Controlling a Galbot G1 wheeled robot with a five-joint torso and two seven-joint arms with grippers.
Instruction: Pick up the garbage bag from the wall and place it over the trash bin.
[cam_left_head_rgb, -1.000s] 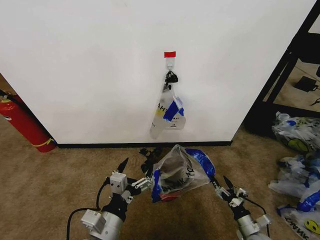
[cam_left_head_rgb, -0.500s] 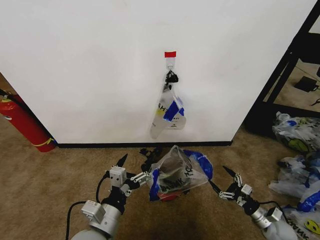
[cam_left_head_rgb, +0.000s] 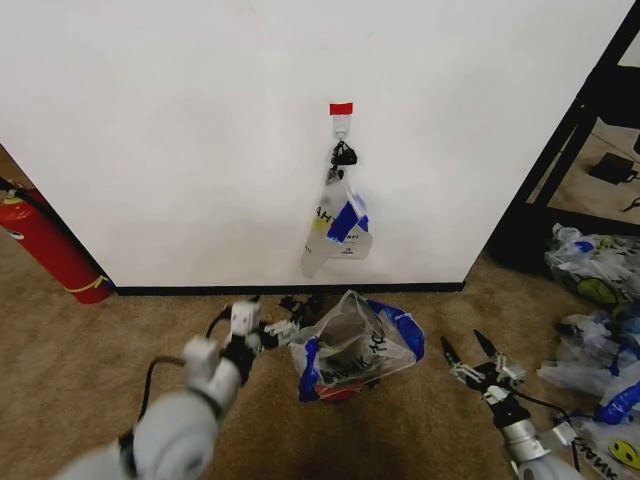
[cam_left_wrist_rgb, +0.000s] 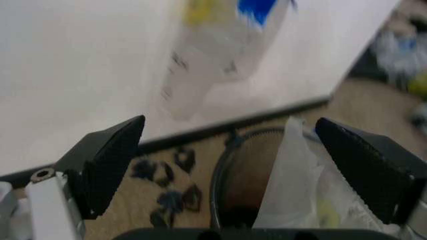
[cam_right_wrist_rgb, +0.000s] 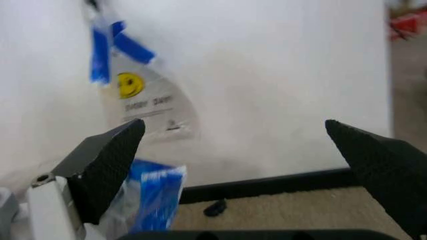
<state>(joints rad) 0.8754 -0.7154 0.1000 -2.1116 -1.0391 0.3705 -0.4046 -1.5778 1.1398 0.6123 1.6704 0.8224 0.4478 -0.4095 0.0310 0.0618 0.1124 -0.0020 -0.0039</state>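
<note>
The garbage bag (cam_left_head_rgb: 338, 228), see-through with blue patches, hangs from a small hook (cam_left_head_rgb: 341, 126) under a red tape strip on the white wall (cam_left_head_rgb: 180, 130). It also shows as the bag (cam_left_wrist_rgb: 223, 55) and, with its yellow smiley, as the bag (cam_right_wrist_rgb: 143, 97). Below it on the carpet stands the trash bin (cam_left_head_rgb: 340, 392), red at the base, black rim (cam_left_wrist_rgb: 217, 175), with a like-printed bag (cam_left_head_rgb: 355, 345) draped over it. My left gripper (cam_left_head_rgb: 270, 320) is open at the bin's left side. My right gripper (cam_left_head_rgb: 462, 346) is open to the bin's right, apart from it.
A red fire extinguisher (cam_left_head_rgb: 50, 250) leans at the far left. A heap of printed bags (cam_left_head_rgb: 600, 330) lies at the right by a black shelf frame (cam_left_head_rgb: 565, 150). Small black clips (cam_left_head_rgb: 300, 303) lie on the carpet before the baseboard (cam_left_head_rgb: 200, 291).
My left arm has reached forward, its gripper now lower and nearer the wall. My right gripper has drifted right, away from the bin. Both bags stay put.
</note>
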